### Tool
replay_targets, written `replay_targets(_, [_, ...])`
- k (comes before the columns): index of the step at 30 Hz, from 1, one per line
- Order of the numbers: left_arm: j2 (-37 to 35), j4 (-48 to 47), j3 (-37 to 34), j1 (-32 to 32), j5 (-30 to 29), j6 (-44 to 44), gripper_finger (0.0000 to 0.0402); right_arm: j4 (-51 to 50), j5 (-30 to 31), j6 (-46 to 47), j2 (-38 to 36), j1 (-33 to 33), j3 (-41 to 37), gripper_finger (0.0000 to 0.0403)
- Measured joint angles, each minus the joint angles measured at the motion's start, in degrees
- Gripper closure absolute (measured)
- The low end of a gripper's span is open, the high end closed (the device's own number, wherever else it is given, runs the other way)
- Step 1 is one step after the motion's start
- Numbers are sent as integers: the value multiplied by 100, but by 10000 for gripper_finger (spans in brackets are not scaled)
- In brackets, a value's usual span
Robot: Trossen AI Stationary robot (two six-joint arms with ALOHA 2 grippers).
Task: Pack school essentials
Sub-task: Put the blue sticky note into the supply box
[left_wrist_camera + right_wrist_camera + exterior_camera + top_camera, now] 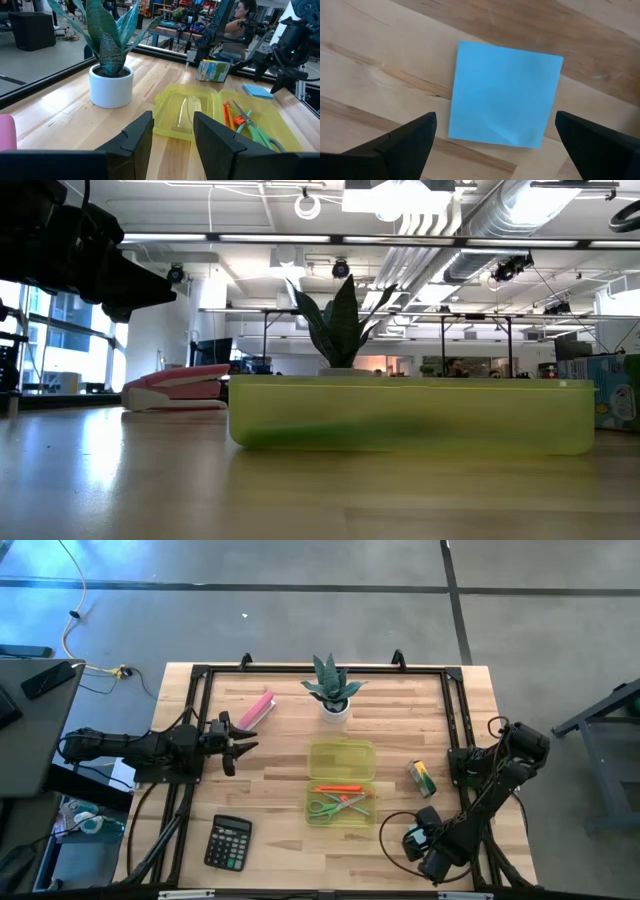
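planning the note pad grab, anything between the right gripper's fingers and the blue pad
Nothing. In the right wrist view the right gripper hangs open over the blue note pad, only bare wooden table around it.

Pale wooden plank table (280,765) — smooth, faintly glossy; translucent yellow-green plastic case (200,112) — shiny; light-blue square paper note pad (505,92), matt; glazed white pot (111,86).

The high view looks straight down; the low view skims the tabletop, sharing the yellow-green case (341,784) (410,416) and potted plant (334,688) (340,320).
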Motion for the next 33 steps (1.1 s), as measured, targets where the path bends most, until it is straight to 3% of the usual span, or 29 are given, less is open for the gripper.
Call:
replay_targets(26, [0,0,0,0,0,0,271,134,73,188,512,44,9,2])
replay_targets(33, [0,0,0,-2,0,0,271,201,42,309,518,17,7,25])
